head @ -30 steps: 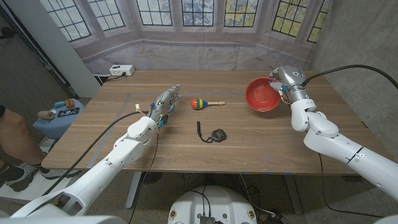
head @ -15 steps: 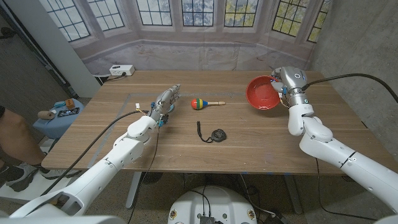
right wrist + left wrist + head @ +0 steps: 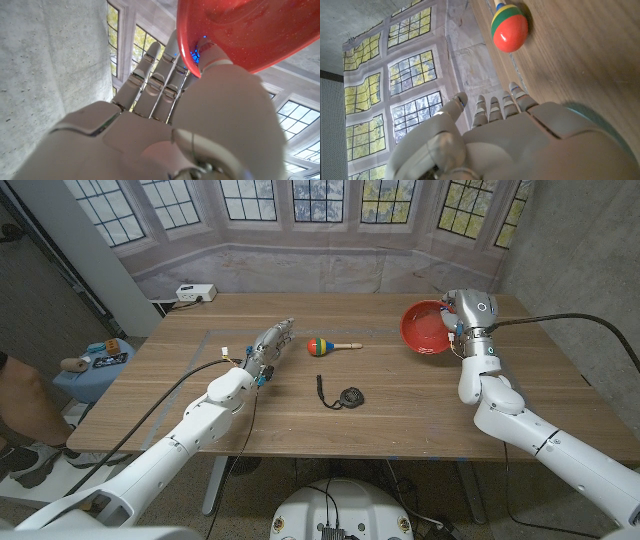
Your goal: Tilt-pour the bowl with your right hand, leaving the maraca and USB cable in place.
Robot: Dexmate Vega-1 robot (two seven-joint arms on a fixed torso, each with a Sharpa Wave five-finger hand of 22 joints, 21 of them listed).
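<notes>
Now one red bowl (image 3: pixel 428 326) tilts in the right hand's (image 3: pixel 462 315) grip, beside one maraca (image 3: pixel 322 346) and one cable (image 3: pixel 343 396).

No legible text, label, brand, number or sign on anything.

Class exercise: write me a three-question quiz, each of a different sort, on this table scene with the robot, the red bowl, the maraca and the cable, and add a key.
1. True or false: the right hand holds the red bowl by its rim, tipped on its side.
2. Multiple choice: the maraca lies A) inside the bowl; B) on the table between the left hand and the bowl; C) in the left hand.
3. Fill in: the coiled USB cable lies on the table, ______ the robot than the maraca is.

Key: 1 true; 2 B; 3 nearer.
</notes>
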